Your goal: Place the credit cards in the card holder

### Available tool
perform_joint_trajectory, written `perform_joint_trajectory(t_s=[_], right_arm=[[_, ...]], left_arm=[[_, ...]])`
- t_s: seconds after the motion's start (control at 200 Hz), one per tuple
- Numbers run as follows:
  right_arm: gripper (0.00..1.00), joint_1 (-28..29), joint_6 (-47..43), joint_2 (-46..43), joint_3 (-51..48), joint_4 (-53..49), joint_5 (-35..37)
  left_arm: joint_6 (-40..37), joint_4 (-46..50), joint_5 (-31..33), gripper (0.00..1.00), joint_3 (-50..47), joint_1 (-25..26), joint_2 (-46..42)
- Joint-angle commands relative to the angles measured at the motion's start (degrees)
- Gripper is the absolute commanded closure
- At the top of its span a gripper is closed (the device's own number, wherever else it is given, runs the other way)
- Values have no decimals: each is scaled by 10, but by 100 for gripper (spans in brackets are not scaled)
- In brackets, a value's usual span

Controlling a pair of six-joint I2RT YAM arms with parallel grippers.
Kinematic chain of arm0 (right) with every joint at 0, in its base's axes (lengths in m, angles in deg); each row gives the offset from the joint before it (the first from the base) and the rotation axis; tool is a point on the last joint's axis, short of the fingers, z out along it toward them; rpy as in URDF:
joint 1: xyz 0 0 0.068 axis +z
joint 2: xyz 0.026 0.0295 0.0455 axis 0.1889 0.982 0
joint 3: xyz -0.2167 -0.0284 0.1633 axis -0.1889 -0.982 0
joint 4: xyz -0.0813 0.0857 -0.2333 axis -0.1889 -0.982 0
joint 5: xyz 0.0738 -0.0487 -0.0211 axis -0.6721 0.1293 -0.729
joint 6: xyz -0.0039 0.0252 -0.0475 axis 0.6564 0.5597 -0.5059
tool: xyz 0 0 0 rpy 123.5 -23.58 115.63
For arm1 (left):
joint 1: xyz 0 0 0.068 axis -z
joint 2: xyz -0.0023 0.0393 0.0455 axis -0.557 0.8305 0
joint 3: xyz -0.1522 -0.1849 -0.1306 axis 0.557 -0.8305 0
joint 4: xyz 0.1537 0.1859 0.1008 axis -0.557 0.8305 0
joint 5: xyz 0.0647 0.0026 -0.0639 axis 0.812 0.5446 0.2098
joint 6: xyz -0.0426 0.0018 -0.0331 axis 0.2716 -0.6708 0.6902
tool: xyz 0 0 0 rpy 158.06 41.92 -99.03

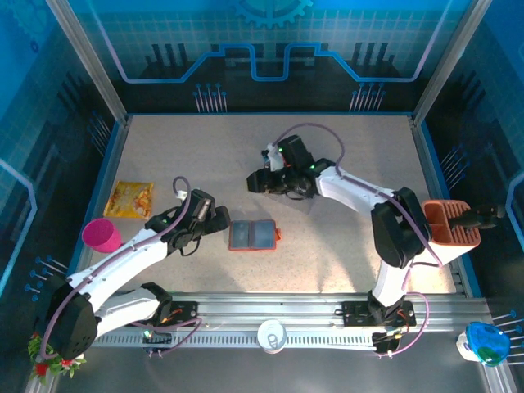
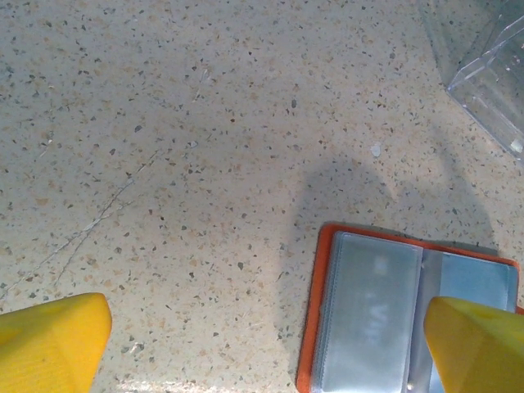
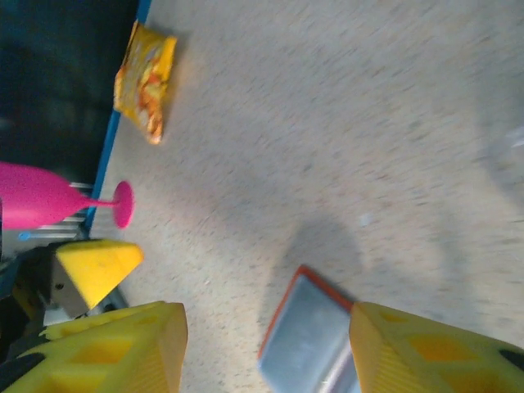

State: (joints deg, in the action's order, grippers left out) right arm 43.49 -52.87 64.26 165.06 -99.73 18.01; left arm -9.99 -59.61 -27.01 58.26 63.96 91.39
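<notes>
Here, the speckled surface (image 1: 344,147) spreads under both arms. The left arm (image 1: 123,262) holds its jaws spread wide and empty, just left of the card holder (image 1: 254,235), which lies open and flat near the middle, grey-blue pockets up. The right arm (image 1: 360,192) hovers farther back, jaws parted, nothing between them.

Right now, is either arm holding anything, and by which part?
Nothing is held. The left tool is open near the card holder; the right tool has its fingers apart, with nothing between them.
</notes>
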Motion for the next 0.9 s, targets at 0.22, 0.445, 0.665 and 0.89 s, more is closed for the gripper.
perform_joint_trajectory(t_s=[0.22, 0.445, 0.665, 0.89], right_arm=[[53, -39, -260, -9, 78, -242, 261], [69, -38, -330, 23, 105, -266, 354], [69, -37, -362, 50, 113, -265, 394], [69, -38, -372, 75, 114, -254, 402]], left_arm=[[12, -7, -22, 1, 1, -4, 23], [7, -1, -23, 1, 14, -5, 32], [7, -6, -32, 1, 28, -5, 53], [5, 0, -32, 1, 38, -5, 59]])
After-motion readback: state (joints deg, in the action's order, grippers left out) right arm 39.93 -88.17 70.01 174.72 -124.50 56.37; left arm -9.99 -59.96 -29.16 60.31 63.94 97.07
